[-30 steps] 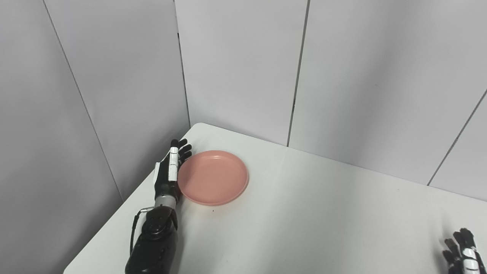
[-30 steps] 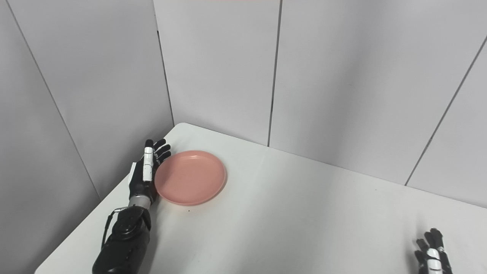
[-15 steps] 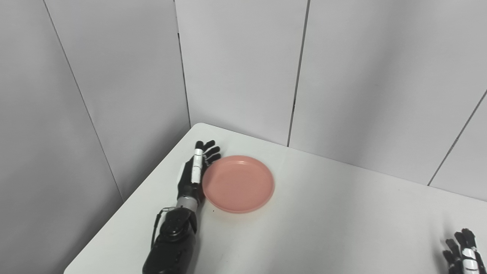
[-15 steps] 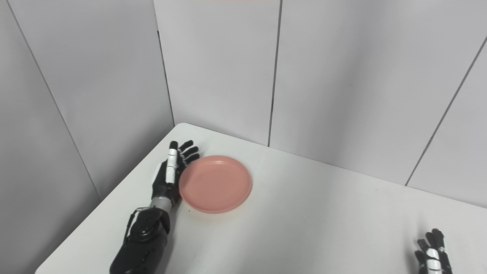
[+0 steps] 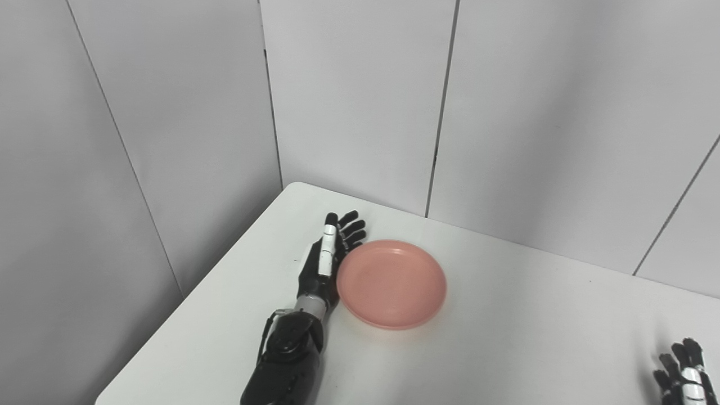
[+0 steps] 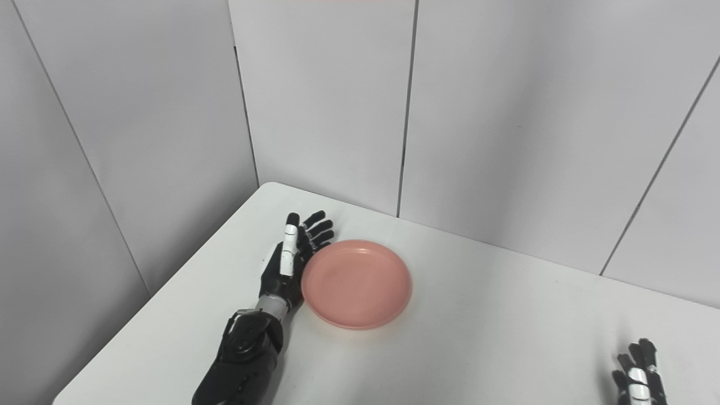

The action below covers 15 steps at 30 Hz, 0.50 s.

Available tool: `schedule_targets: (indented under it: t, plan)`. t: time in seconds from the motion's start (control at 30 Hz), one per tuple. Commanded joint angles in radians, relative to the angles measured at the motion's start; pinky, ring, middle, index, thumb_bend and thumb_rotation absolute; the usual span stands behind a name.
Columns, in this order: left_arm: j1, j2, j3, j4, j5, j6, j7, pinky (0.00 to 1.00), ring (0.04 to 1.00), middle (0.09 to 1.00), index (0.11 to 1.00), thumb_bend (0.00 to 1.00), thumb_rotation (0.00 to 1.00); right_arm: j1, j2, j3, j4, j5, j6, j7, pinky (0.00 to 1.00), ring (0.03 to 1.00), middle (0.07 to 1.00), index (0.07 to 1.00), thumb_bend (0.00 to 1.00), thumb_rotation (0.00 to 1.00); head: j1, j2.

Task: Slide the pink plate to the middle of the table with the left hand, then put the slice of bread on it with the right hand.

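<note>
Left hand (image 5: pixel 323 264) lies flat and edge-on against the left rim of the round, shallow pink plastic plate (image 5: pixel 392 283); its fingers (image 5: pixel 350 228) are straight and spread wide, holding nothing, with the palm side touching the rim. The plate sits flat on the white desk (image 5: pixel 506 337), nearer the desk's far left corner than its middle, and carries nothing.

Right hand (image 5: pixel 683 377) is visible only in part at the near right edge of the desk; fingers appear extended and apart, gripping nothing. No slice of bread is visible in either view.

Assessment: the sliding step is in hand and, by judgement, not complete, as the plate remains left of the desk's middle.

Risks noted:
- Contact is along one side of a round rim only. A push off the plate's centre line would likely turn or swing the plate away from the hand, so it drifts toward the far edge rather than the middle
- The desk surface looks smooth; a quick push could let the plate run ahead of the hand and overshoot
- The rim is low; if the hand rides up, the fingers could slip over it and tip the plate
- The bread's position is unknown from these views, so the right hand's reach cannot be judged
</note>
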Motion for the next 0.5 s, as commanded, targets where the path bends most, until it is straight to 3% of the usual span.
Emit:
schedule_targets:
  t: [0.0,0.27,0.47]
  plan:
    - [0.000,-0.029,-0.019,0.023,0.008,0.005,-0.017,0.87,0.853,0.834,0.801,0.88,1.00,-0.013,0.000,-0.001,-0.024,0.001,-0.010,-0.003,1.00,0.999,1.000,1.000,0.70,0.84,0.000,0.001]
    - [0.020,-0.090,-0.061,0.044,0.013,-0.040,-0.044,0.91,0.886,0.867,0.843,0.82,1.00,-0.008,0.008,0.003,-0.038,0.001,-0.005,-0.014,1.00,1.000,1.000,1.000,0.68,0.84,-0.037,0.015]
    - [0.049,-0.131,-0.085,-0.005,0.014,-0.028,-0.057,0.94,0.897,0.883,0.850,0.81,1.00,-0.004,0.002,0.019,-0.047,-0.013,-0.006,-0.008,1.00,1.000,1.000,1.000,0.65,0.86,-0.124,0.047]
